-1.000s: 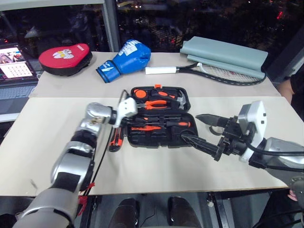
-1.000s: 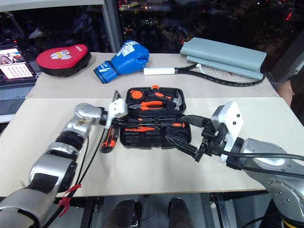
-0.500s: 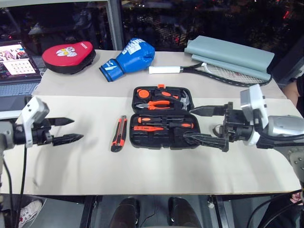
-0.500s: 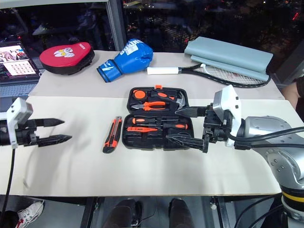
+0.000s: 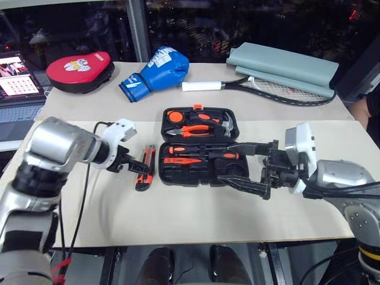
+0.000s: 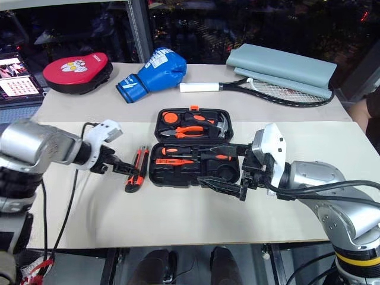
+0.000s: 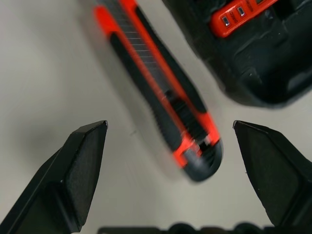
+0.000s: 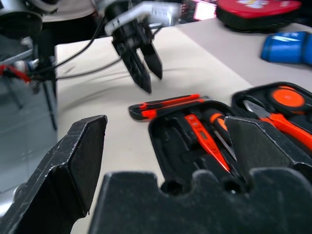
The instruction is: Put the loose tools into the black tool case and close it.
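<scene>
Tools are mostly in place already: only the utility knife (image 5: 145,168) lies loose on the tabletop (image 5: 178,214), just beside the left edge of the black tool case (image 5: 202,148), roughly parallel to that edge. Judging by this, the task is well along; what is left is to seat the knife and shut the lid.

From the left, the left gripper (image 5: 129,167) hangs over the near end of the knife, pointing steeply down, its fingers spread wide on either side of the handle and holding nothing. In the left wrist view the knife (image 7: 161,92) runs between the two fingers (image 7: 78,170) without touching them, with the corner of the case close by.

The case lies open and flat. Its far half holds pliers (image 5: 199,129), a hammer and a round tape measure; its near half holds two screwdrivers (image 5: 222,155) and a slim tester (image 5: 183,160), with an empty recess towards its near right.

On the right, the right gripper (image 5: 246,166) points level across the right end of the case, jaws wide and empty.

Bare tabletop lies left of the knife and in front of the case up to the near edge, so there is room to move. Behind the case, across a seam, lie a red pad (image 5: 80,71), a blue boxing glove (image 5: 157,72) and a racket (image 5: 261,89), well apart from the work.
</scene>
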